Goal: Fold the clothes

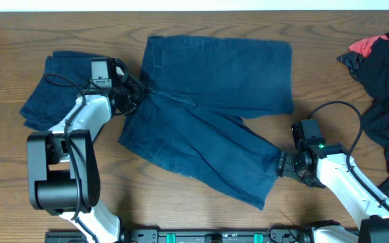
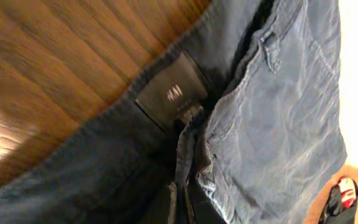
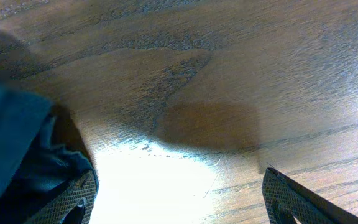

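Note:
Dark navy shorts lie spread flat in the middle of the table, waistband to the left and two legs to the right. My left gripper is at the waistband and is shut on bunched fabric. The left wrist view shows the waistband with its black label, and the fingers are hidden in cloth. My right gripper is open at the hem corner of the near leg. In the right wrist view its fingers are wide apart, and the left one touches the shorts' edge.
A folded navy bundle lies at the back left, beside the left arm. A pile of dark clothes with a red piece sits at the right edge. Bare wood table runs along the front.

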Tool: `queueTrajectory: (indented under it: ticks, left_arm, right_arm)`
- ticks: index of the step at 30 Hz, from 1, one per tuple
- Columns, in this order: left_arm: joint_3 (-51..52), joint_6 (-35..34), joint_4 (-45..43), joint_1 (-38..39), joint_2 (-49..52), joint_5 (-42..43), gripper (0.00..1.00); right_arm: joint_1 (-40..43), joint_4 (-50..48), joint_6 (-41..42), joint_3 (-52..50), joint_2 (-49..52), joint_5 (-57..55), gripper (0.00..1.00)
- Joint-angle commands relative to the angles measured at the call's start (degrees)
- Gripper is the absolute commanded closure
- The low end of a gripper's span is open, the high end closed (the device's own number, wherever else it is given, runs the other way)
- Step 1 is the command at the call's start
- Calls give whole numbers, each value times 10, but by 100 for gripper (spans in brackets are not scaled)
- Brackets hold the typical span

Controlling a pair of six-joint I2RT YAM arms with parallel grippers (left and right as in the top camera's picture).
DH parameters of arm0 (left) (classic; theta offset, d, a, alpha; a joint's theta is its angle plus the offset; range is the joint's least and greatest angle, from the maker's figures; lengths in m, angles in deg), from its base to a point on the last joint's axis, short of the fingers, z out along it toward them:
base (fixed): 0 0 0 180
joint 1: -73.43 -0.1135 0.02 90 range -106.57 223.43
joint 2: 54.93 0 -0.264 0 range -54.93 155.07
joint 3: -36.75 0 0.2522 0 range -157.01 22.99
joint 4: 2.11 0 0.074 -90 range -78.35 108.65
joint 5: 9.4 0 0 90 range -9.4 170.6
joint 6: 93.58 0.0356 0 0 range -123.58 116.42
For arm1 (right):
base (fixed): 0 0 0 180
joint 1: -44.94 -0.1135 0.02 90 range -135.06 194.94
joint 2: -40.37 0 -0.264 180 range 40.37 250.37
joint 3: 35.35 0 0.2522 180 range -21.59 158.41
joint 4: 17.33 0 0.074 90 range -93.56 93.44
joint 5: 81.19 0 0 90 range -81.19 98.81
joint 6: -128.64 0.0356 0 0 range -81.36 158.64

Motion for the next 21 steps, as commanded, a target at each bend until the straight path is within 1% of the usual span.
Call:
queueTrajectory:
  ticks: [1, 9, 11, 18, 20, 21]
  left_arm:
    - [-12, 15, 5, -20, -19, -10, 94]
    - [-12, 20, 29, -28, -19, -9, 94]
    - [-12, 33, 36, -20, -19, -10, 94]
    - [-12, 78, 50, 13, -19, -13, 94]
    - [-12, 88, 64, 16, -19, -23, 94]
    - [-12, 90, 77, 16, -19, -40, 94]
  right_arm:
    - [-5, -6, 10, -16, 23, -35, 16]
    - [-5, -6, 10, -16, 23, -35, 16]
    - [-5, -6, 10, -15, 23, -35, 15]
    - [-2, 9, 9, 0, 23, -46, 9]
    - [4, 12, 1, 10, 23, -56, 8]
    - [9, 14, -2, 15, 23, -61, 8]
